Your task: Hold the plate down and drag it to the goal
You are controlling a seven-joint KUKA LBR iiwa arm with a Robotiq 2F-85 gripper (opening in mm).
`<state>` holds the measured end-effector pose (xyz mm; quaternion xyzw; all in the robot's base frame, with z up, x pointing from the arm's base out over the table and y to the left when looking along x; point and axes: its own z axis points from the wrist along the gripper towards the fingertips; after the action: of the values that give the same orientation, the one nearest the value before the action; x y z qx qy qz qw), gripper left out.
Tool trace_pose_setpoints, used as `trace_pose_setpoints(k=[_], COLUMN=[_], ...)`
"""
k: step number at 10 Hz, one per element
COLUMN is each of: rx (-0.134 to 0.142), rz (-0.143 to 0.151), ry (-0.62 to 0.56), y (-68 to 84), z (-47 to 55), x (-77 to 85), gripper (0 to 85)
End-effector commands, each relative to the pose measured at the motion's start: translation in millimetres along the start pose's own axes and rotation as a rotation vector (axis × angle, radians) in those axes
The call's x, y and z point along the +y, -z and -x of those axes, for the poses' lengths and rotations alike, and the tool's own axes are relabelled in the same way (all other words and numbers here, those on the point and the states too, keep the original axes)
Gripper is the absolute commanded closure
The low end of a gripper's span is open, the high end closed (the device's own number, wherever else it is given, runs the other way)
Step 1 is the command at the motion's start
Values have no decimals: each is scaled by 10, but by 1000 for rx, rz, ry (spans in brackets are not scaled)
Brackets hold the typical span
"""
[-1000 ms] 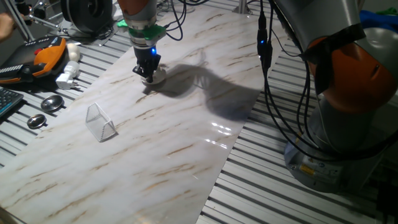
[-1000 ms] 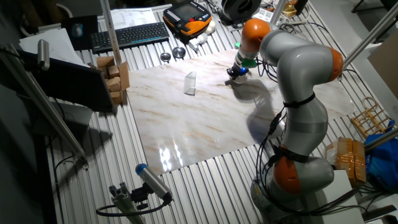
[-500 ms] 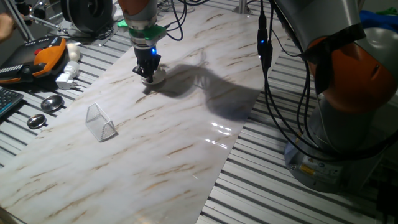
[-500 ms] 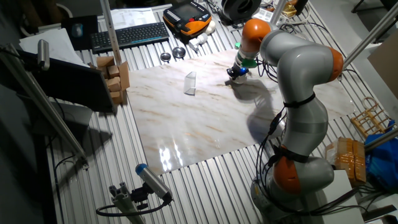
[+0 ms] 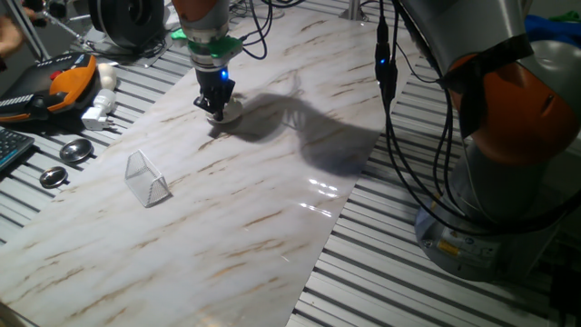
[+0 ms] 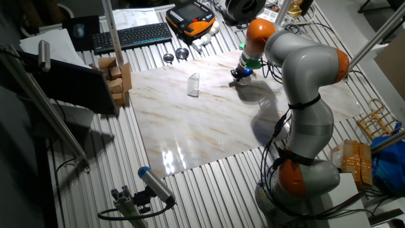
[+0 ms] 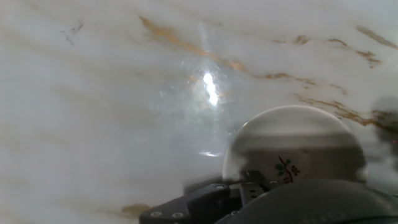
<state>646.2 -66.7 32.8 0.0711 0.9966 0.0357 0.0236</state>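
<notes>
The plate (image 5: 231,110) is a small white dish on the far part of the marble board (image 5: 272,182). My gripper (image 5: 216,111) stands upright on it, fingers together, tips pressing on its top. In the hand view the plate (image 7: 292,143) fills the lower right, with a small floral mark near its centre, and the dark fingers (image 7: 211,200) cover its near edge. The goal (image 5: 147,178), a white mesh wedge frame, stands apart on the board, nearer the camera and to the left of the plate. From the other side the gripper (image 6: 239,75) is right of the goal (image 6: 193,84).
Two grey metal discs (image 5: 76,151) (image 5: 54,177) lie off the board's left edge, near a white plug (image 5: 98,113) and an orange pendant (image 5: 68,80). Cables (image 5: 385,64) hang over the board's right side. A keyboard (image 6: 130,35) and cardboard boxes (image 6: 117,76) sit beyond.
</notes>
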Motion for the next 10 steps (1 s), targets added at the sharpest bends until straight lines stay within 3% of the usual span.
trace_pose_setpoints(k=[1,3,5,7,10], rx=[9,21,3,-10,11], rz=[-1,-31,-59,-33,-56], ry=[14,49,81,74,-21], y=[-1,-1,-1,-1,-1], z=[1,1,1,1,1], x=[4,4,4,4,4], gripper=[850,850,850,850,850])
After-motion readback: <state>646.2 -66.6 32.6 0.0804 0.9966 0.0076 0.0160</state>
